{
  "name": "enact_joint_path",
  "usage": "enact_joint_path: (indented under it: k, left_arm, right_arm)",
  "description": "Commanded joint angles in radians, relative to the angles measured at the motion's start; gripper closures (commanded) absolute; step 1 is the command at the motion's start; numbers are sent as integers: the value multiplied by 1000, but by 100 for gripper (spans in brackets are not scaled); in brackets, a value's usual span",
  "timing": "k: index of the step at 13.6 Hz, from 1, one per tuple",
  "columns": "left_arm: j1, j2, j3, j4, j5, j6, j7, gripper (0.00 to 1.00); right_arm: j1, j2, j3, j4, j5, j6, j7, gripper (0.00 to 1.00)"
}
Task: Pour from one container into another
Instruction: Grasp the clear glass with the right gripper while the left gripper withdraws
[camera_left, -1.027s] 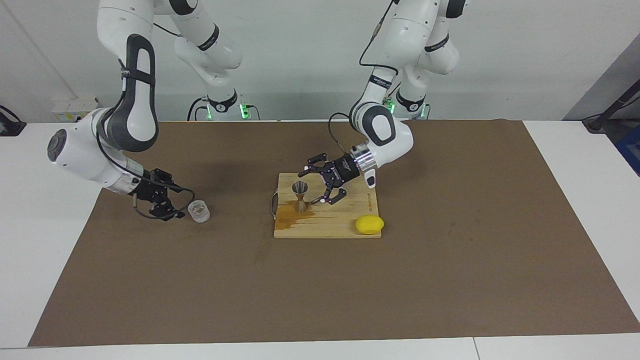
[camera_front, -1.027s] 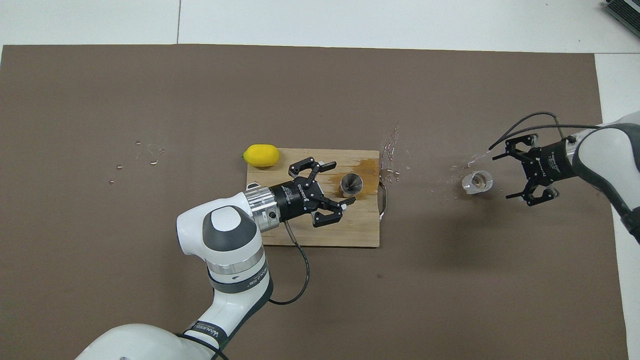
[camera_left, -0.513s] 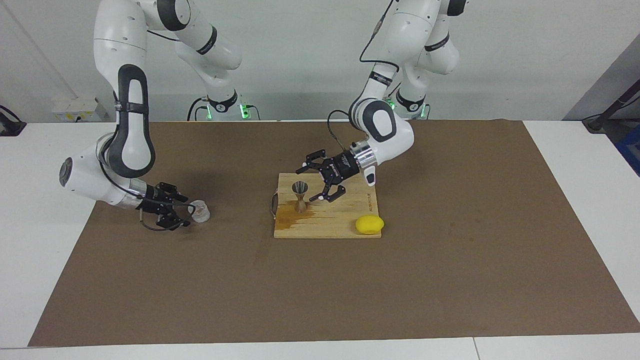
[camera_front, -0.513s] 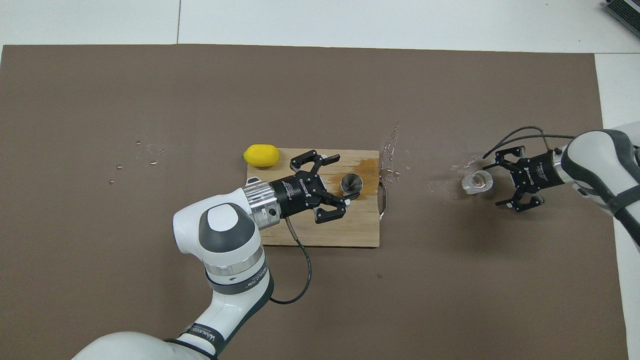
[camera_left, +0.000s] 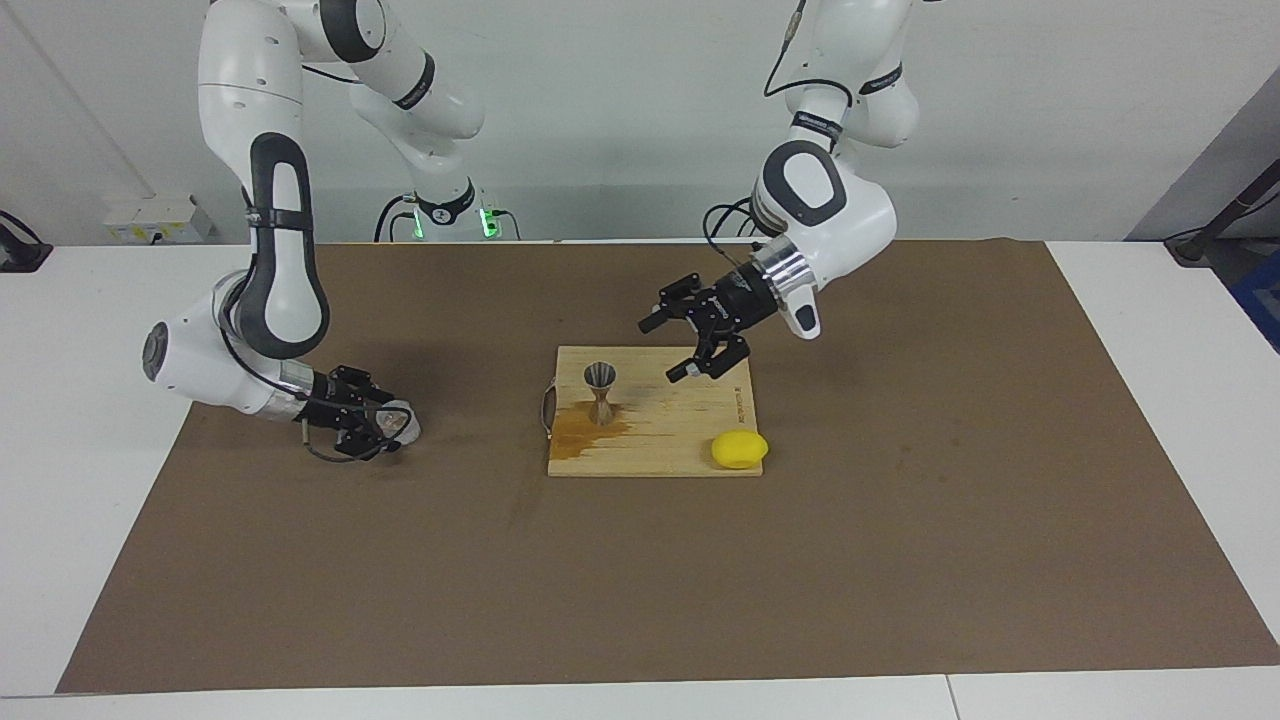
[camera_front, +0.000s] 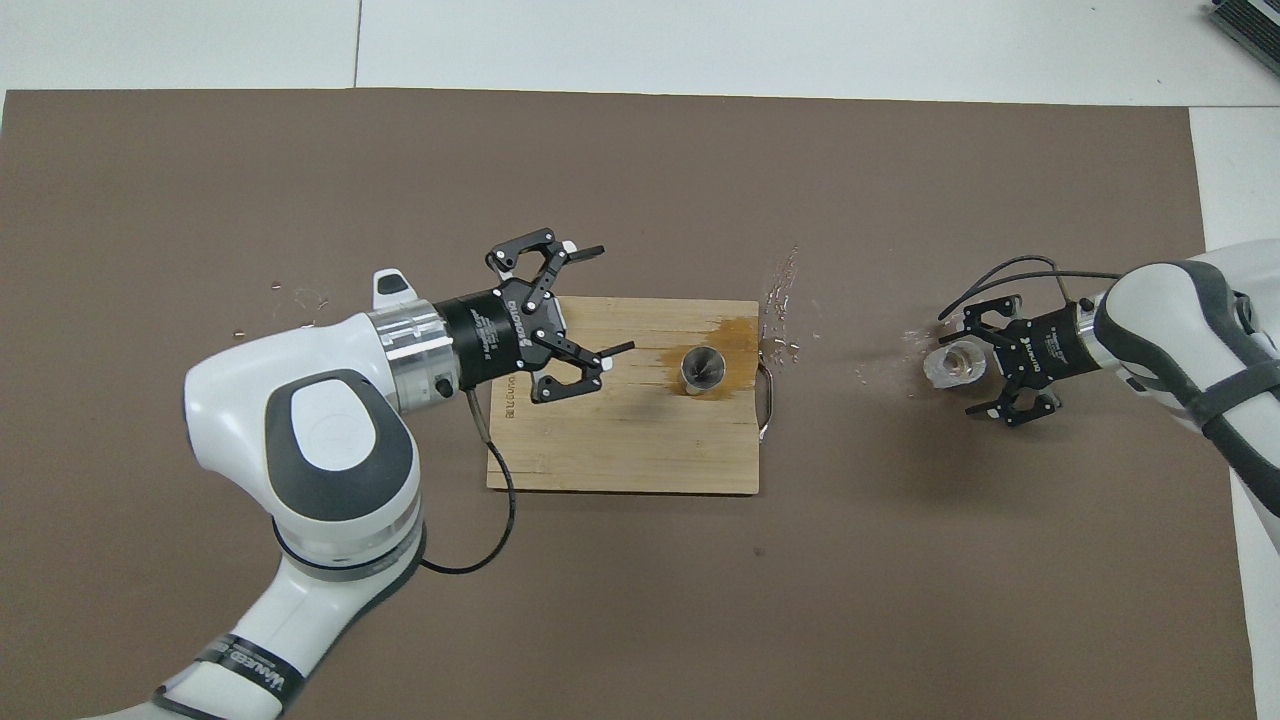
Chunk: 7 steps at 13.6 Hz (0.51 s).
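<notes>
Glass cup (camera_left: 398, 421) (camera_front: 955, 364) sits on the brown mat (camera_left: 900, 520) (camera_front: 200, 180) toward the right arm's end of the table, between the spread fingers of the right gripper (camera_left: 372, 428) (camera_front: 985, 368); whether they press it, I cannot tell. Upright on the wooden cutting board (camera_left: 680, 440) (camera_front: 620, 450) stands the steel jigger (camera_left: 600, 392) (camera_front: 703, 369), beside an amber spill (camera_left: 580, 432) (camera_front: 738, 336). Over the board's edge hangs the left gripper (camera_left: 692, 345) (camera_front: 592, 300), fingers apart and empty. A lemon (camera_left: 739, 449) lies at the board's corner.

White lettering marks the black body of the left hand (camera_front: 590, 300) and a stamped line runs along the wooden cutting board (camera_left: 700, 440) (neither clear enough to read).
</notes>
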Motion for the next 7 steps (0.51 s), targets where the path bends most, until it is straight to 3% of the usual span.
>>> enact_joint_path:
  k: [1, 3, 5, 7]
  left_arm:
    - [84, 20, -7, 88, 265, -1, -6, 0]
    - [138, 37, -7, 154, 456, -7, -20, 0]
    - [173, 43, -4, 199, 605, -9, -51, 0]
    - [193, 58, 11, 246, 740, -10, -49, 0]
  right_arm:
    - [-2, -21, 3, -37, 30, 32, -23, 0]
    - [-3, -22, 3, -37, 32, 31, -23, 5]
    - [-3, -22, 4, -37, 32, 26, -24, 24]
    - [-6, -22, 4, -31, 36, 8, -26, 81]
